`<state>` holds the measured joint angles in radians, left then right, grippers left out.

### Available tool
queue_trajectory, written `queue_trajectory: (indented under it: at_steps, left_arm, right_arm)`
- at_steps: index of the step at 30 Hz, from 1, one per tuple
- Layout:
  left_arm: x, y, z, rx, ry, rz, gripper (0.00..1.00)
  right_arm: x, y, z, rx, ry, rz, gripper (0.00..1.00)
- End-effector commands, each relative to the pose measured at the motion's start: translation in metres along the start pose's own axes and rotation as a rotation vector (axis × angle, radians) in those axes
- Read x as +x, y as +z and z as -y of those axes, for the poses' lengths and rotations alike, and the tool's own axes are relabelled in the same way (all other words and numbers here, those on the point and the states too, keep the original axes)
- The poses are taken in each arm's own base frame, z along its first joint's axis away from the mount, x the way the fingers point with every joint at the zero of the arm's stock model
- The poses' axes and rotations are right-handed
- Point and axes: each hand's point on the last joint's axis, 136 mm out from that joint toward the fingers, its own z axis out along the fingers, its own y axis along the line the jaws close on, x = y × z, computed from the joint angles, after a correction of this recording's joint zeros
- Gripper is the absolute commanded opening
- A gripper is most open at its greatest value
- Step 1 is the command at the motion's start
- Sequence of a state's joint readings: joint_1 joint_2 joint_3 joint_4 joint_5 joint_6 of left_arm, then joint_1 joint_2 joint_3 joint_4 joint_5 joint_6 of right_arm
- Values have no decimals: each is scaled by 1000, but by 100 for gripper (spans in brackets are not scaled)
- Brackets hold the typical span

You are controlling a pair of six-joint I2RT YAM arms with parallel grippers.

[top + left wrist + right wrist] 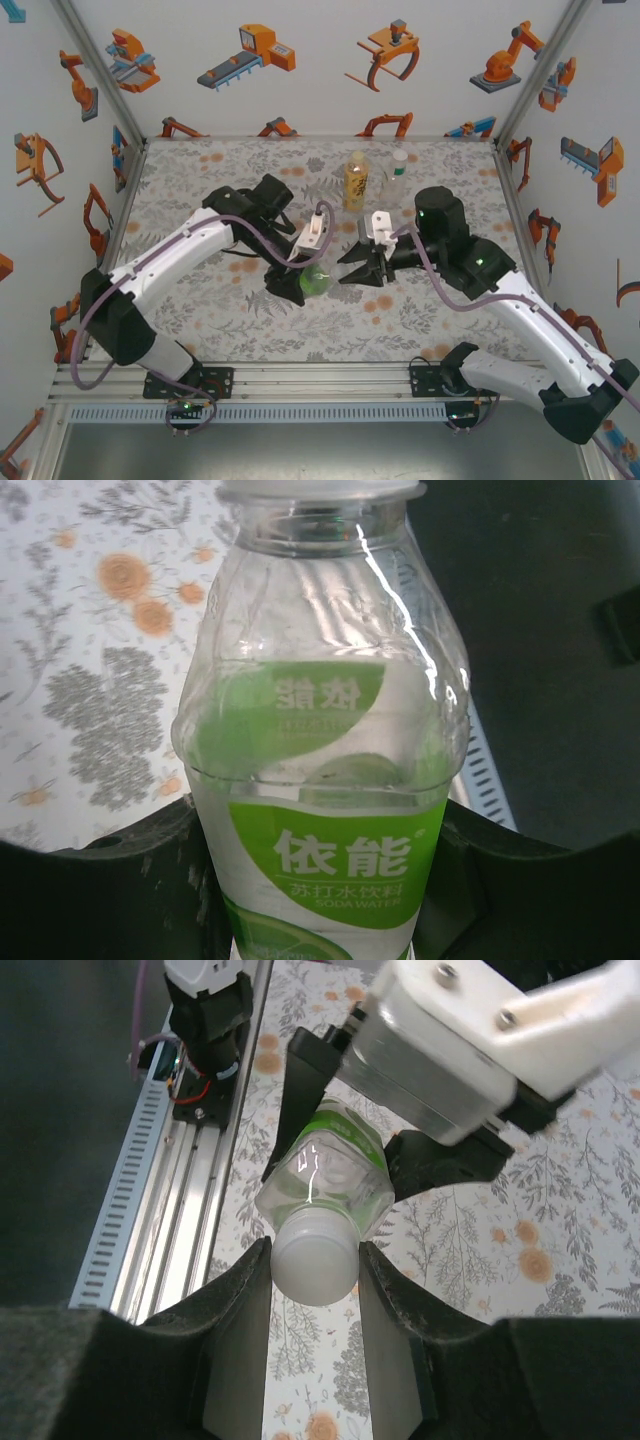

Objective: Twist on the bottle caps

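Right gripper (315,1270) pinching pale, possibly white cap (313,1252) at mouth of green bottle (330,1175), held sideways, clamped round its body by left gripper (300,285) above table (200,320), with amber bottle (355,182) and clear bottle (398,172) upright at far edge.

**Soda-water bottle** (320,770), left wrist view. Front green label (335,865), low on the bottle: large white characters 依能; directly beneath them, in smaller print, 苏打水饮料; beneath that, in Latin capitals, SODA WATER. Above the front label, the same 依能 appears mirror-reversed, seen through the clear wall on the back of the rear label (300,710); the smaller line under it is too faint to read. **Amber bottle** (355,182), top view, standing on the counter (230,330) beyond the soda-water bottle: label print too small to read
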<state>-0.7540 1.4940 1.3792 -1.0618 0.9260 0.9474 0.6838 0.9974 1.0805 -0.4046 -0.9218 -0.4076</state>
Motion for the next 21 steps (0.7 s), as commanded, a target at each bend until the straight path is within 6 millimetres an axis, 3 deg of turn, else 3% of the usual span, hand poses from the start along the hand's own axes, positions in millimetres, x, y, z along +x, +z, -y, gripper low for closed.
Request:
queue_trajectory:
  at_steps: [1,6,11,21]
  left_arm:
    - [-5,-12,-27,-193,56,7,0]
    - [-7,-28,-50,-381,82,26,0]
    - [-6,-43,-68,-535,85,29,0]
    - [7,-58,-98,-715,26,-33,0]
  right_arm:
    - [-10,0,19,101,130,76,0]
    - [-3,-7,53,303,305,106,0]
    - [16,-15,97,526,627,149,0]
    - [44,-4,140,635,1204,313,0]
